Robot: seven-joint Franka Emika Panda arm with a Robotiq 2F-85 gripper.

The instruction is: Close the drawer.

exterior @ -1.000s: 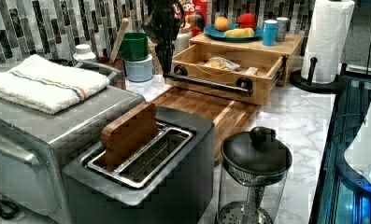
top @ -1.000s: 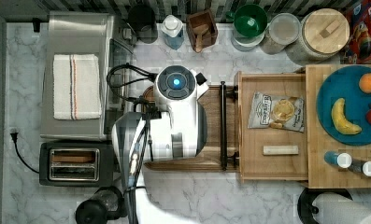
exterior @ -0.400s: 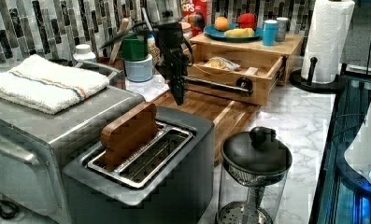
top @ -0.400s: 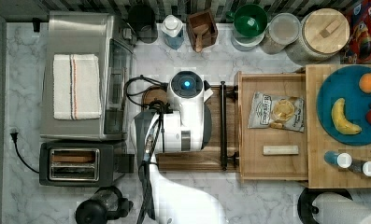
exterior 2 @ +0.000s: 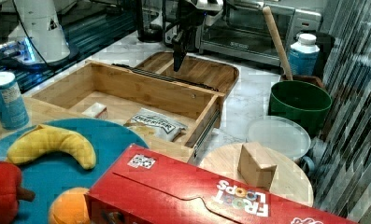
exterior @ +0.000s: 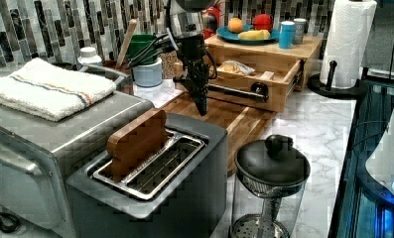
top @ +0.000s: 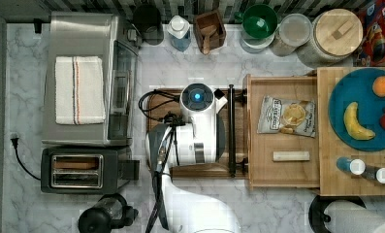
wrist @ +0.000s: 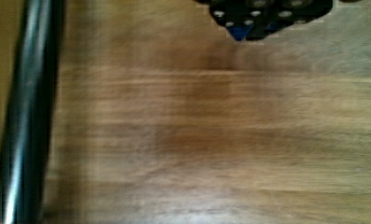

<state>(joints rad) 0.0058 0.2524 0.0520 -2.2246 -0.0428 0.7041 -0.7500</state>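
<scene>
Gripper (exterior: 200,106) hangs tip-down over the dark wooden tray (top: 190,171), just short of the drawer front; its fingers are shut, and nothing is visibly held. Next out: black bar handle (top: 232,131), running across the front of the drawer (top: 283,174), which is pulled fully open from under the light wood board (top: 328,179) at the top view's right. Judgement: rigid wood box on side rails, light load (chip bag (top: 287,115), small block (top: 291,156)), should slide easily. No grasp needed — push flat mid-bar so it doesn't rack.

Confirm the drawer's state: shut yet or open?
Open. The drawer sticks out from under the board, a chip bag visible inside; its black handle is over the dark tray.
</scene>
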